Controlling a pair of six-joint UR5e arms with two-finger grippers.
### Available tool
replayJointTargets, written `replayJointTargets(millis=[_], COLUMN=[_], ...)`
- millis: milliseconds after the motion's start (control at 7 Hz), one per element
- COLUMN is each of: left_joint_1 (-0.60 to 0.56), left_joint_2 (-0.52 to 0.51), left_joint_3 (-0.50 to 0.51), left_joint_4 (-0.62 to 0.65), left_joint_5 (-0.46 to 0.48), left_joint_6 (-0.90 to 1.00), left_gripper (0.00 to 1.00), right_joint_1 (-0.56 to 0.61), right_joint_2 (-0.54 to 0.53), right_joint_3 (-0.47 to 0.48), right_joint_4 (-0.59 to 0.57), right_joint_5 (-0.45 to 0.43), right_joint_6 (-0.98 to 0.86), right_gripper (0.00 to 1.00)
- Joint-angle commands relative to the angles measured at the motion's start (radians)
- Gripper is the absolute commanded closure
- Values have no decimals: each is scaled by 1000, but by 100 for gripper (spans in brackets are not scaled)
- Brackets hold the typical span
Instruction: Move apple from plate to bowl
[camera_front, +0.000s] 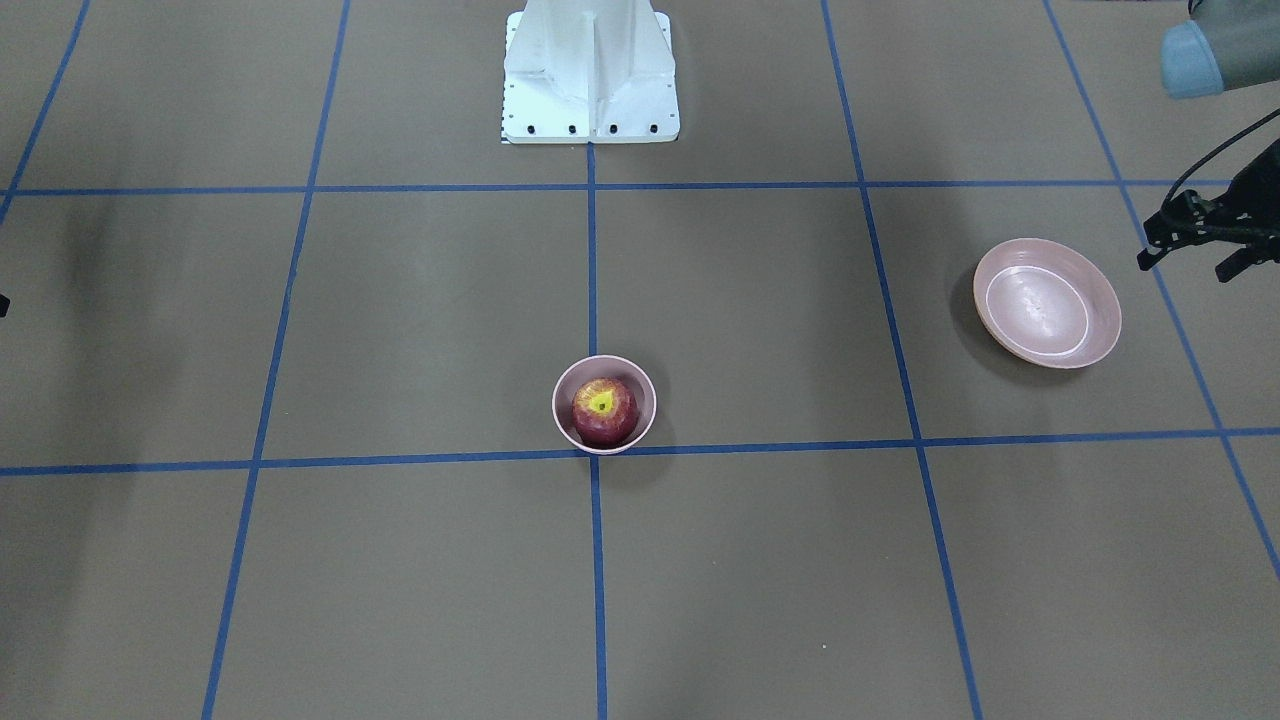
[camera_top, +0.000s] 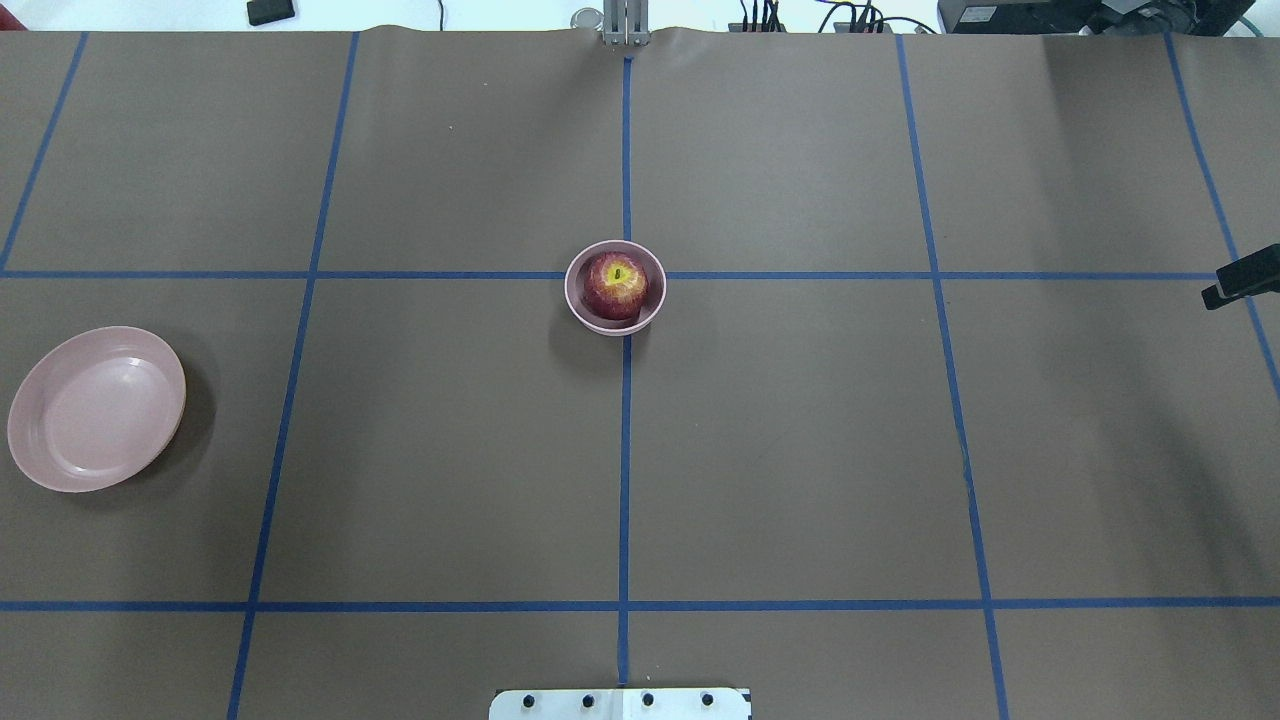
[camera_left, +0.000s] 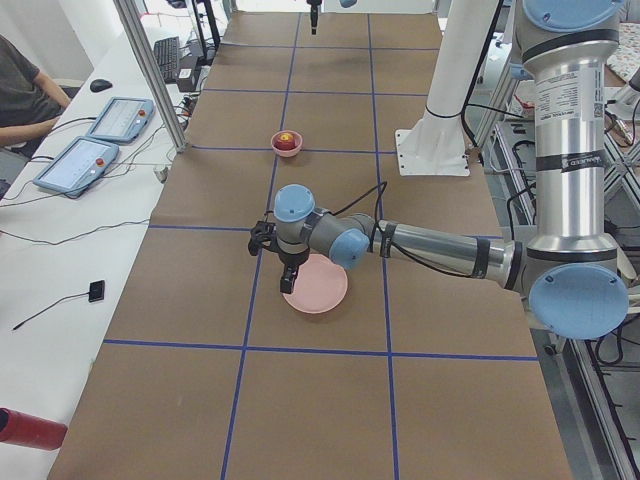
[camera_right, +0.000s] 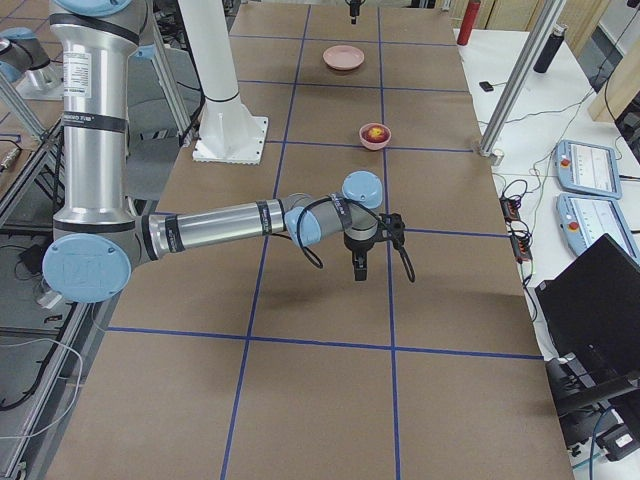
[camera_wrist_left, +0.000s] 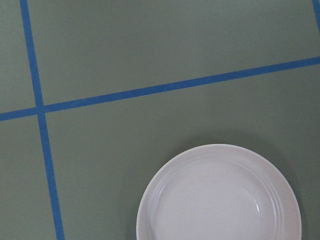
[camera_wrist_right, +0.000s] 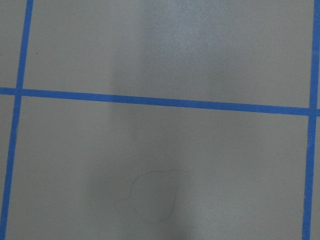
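Note:
The dark red apple (camera_front: 604, 410) sits in the small pink bowl (camera_front: 646, 386) at the table's middle, stem hollow up; both also show in the overhead view, apple (camera_top: 615, 285) and bowl (camera_top: 657, 300). The wide pink plate (camera_top: 95, 410) lies empty on my left side, and shows in the left wrist view (camera_wrist_left: 220, 200). My left gripper (camera_left: 288, 280) hangs above the table at the plate's outer edge, holding nothing; it is open. My right gripper (camera_right: 359, 272) hangs over bare table far to the right, holding nothing; I cannot tell if it is open.
The robot's white base (camera_front: 590, 80) stands at the near middle edge. Blue tape lines grid the brown table. Tablets (camera_left: 95, 135), cables and a seated operator are beyond the far edge. A red bottle (camera_left: 25, 428) lies on the side bench.

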Motion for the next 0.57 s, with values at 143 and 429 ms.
replayJointTargets(millis=[143,429], left_joint_1=[-17,-17], left_joint_2=[0,3], left_joint_3=[-49,-50], left_joint_4=[110,107], left_joint_5=[5,-9], left_joint_6=[70,66], left_gripper=[2,2], right_joint_1=[-4,-5], right_joint_2=[5,6], right_joint_3=[-2,-3], right_joint_4=[0,0], right_joint_5=[-1,-1], right_joint_6=[0,0], right_gripper=[0,0])
